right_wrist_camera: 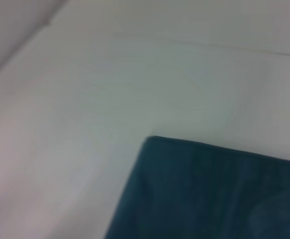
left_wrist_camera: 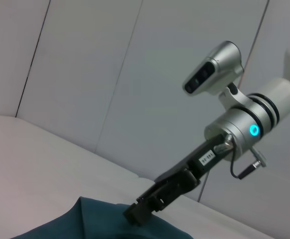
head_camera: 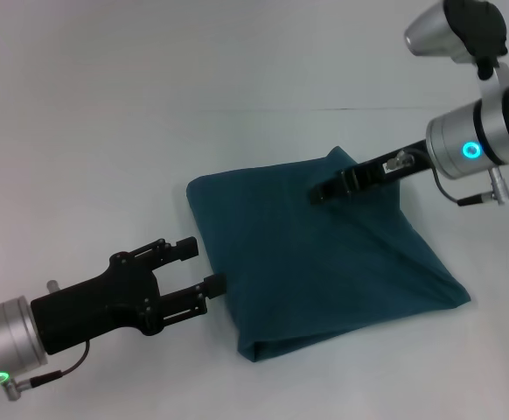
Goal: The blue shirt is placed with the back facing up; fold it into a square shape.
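Note:
The blue shirt (head_camera: 324, 262) lies folded into a rough square in the middle of the white table, one corner toward the far side. It also fills a corner of the right wrist view as the blue shirt (right_wrist_camera: 210, 194). My left gripper (head_camera: 206, 264) is open at the shirt's left edge, with its nearer fingertip above the cloth's edge and nothing between the fingers. My right gripper (head_camera: 317, 197) reaches in from the right over the far part of the shirt, fingers about half open. In the left wrist view, the right gripper (left_wrist_camera: 132, 215) hangs just above the shirt (left_wrist_camera: 85, 226).
A white table (head_camera: 106, 131) surrounds the shirt on all sides. A pale panelled wall (left_wrist_camera: 85, 74) stands behind the table. The right arm's silver wrist and camera (head_camera: 464, 35) hang over the far right.

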Controlling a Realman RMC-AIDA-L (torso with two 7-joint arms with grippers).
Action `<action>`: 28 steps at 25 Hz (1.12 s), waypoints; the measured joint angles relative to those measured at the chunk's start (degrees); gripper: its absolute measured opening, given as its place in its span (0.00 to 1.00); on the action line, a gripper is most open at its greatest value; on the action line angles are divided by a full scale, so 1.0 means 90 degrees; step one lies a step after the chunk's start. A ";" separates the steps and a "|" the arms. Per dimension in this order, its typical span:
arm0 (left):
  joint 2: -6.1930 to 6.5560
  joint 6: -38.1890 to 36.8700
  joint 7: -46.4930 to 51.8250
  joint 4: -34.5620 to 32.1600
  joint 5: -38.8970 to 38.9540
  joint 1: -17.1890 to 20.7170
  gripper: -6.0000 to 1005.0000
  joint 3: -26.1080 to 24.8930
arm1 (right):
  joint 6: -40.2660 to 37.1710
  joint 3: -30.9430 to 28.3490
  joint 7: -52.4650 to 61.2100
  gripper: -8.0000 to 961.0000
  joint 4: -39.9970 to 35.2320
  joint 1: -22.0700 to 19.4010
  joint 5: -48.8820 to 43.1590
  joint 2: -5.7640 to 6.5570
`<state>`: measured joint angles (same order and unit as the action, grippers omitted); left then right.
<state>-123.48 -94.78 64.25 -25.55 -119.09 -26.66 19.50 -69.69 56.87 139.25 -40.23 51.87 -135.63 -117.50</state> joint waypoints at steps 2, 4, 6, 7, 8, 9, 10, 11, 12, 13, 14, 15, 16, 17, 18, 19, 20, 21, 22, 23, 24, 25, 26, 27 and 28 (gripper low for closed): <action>-0.0009 -0.0002 0.0000 -0.0001 0.0000 -0.0008 0.76 0.0001 | 0.0000 0.0034 0.0199 0.41 -0.0123 0.0107 -0.0299 -0.0019; -0.0016 -0.0003 0.0000 -0.0003 0.0004 -0.0011 0.76 0.0002 | -0.0017 0.0061 0.0365 0.43 -0.0208 0.0224 -0.0570 -0.0044; -0.0024 -0.0005 -0.0004 -0.0001 0.0007 -0.0005 0.76 0.0002 | -0.0031 0.0104 0.0517 0.44 -0.0233 0.0354 -0.0830 -0.0074; -0.0027 -0.0005 -0.0006 0.0004 0.0008 0.0000 0.76 0.0002 | -0.0033 0.0121 0.0578 0.45 -0.0236 0.0407 -0.0952 -0.0093; -0.0031 -0.0005 -0.0011 0.0012 0.0009 0.0004 0.76 0.0002 | -0.0035 0.0141 0.0634 0.46 -0.0236 0.0464 -0.1080 -0.0117; -0.0034 -0.0005 -0.0018 0.0020 0.0009 0.0009 0.76 0.0002 | -0.0033 0.0166 0.0689 0.47 -0.0237 0.0519 -0.1209 -0.0145; -0.0036 -0.0003 -0.0023 0.0027 0.0010 0.0013 0.76 0.0001 | -0.0027 0.0199 0.0748 0.47 -0.0237 0.0568 -0.1332 -0.0171; -0.0039 0.0007 -0.0027 0.0035 0.0010 0.0015 0.76 0.0000 | -0.0012 0.0238 0.0801 0.48 -0.0237 0.0605 -0.1436 -0.0190; -0.0040 0.0015 -0.0029 0.0039 0.0011 0.0017 0.76 -0.0005 | 0.0009 0.0283 0.0858 0.49 -0.0237 0.0644 -0.1534 -0.0207; -0.0040 0.0019 -0.0030 0.0041 0.0011 0.0018 0.76 -0.0010 | 0.0023 0.0331 0.0909 0.50 -0.0237 0.0678 -0.1601 -0.0219; -0.0040 0.0022 -0.0030 0.0042 0.0011 0.0018 0.76 -0.0014 | 0.0043 0.0378 0.0962 0.51 -0.0238 0.0701 -0.1636 -0.0223; -0.0040 0.0023 -0.0031 0.0044 0.0011 0.0019 0.76 -0.0020 | 0.0057 0.0424 0.1006 0.52 -0.0237 0.0716 -0.1659 -0.0224; -0.0040 0.0023 -0.0031 0.0045 0.0011 0.0020 0.76 -0.0024 | 0.0067 0.0473 0.1056 0.52 -0.0237 0.0730 -0.1682 -0.0224; -0.0040 0.0023 -0.0032 0.0046 0.0011 0.0023 0.76 -0.0028 | 0.0076 0.0521 0.1101 0.53 -0.0237 0.0740 -0.1703 -0.0226; -0.0040 0.0023 -0.0032 0.0049 0.0011 0.0025 0.76 -0.0030 | 0.0084 0.0554 0.1140 0.54 -0.0237 0.0747 -0.1733 -0.0226; -0.0040 0.0025 -0.0032 0.0051 0.0011 0.0028 0.76 -0.0033 | 0.0090 0.0575 0.1172 0.54 -0.0238 0.0759 -0.1770 -0.0226; -0.0040 0.0033 -0.0033 0.0054 0.0011 0.0028 0.76 -0.0034 | 0.0092 0.0587 0.1200 0.54 -0.0238 0.0772 -0.1815 -0.0229; -0.0041 0.0039 -0.0034 0.0056 0.0011 0.0028 0.76 -0.0036 | 0.0094 0.0609 0.1239 0.54 -0.0240 0.0788 -0.1875 -0.0235; -0.0043 0.0044 -0.0035 0.0056 0.0011 0.0028 0.76 -0.0038 | 0.0100 0.0644 0.1290 0.54 -0.0240 0.0801 -0.1955 -0.0242; -0.0046 0.0048 -0.0035 0.0056 0.0011 0.0028 0.76 -0.0042 | 0.0115 0.0708 0.1355 0.54 -0.0242 0.0810 -0.2032 -0.0251; -0.0048 0.0049 -0.0035 0.0057 0.0011 0.0028 0.76 -0.0044 | 0.0130 0.0771 0.1416 0.54 -0.0241 0.0817 -0.2086 -0.0259; -0.0049 0.0050 -0.0036 0.0059 0.0013 0.0027 0.76 -0.0045 | 0.0157 0.0843 0.1479 0.54 -0.0243 0.0821 -0.2126 -0.0264; -0.0050 0.0050 -0.0037 0.0062 0.0015 0.0027 0.76 -0.0045 | 0.0170 0.0900 0.1523 0.54 -0.0243 0.0825 -0.2149 -0.0267; -0.0050 0.0052 -0.0038 0.0064 0.0018 0.0027 0.76 -0.0046 | 0.0182 0.0942 0.1546 0.54 -0.0244 0.0831 -0.2155 -0.0270; -0.0050 0.0052 -0.0038 0.0065 0.0020 0.0026 0.76 -0.0047 | 0.0185 0.0961 0.1549 0.54 -0.0244 0.0835 -0.2156 -0.0269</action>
<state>-123.92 -94.31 63.90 -24.97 -118.92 -26.43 19.08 -68.03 65.52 153.19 -42.43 59.39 -155.04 -119.92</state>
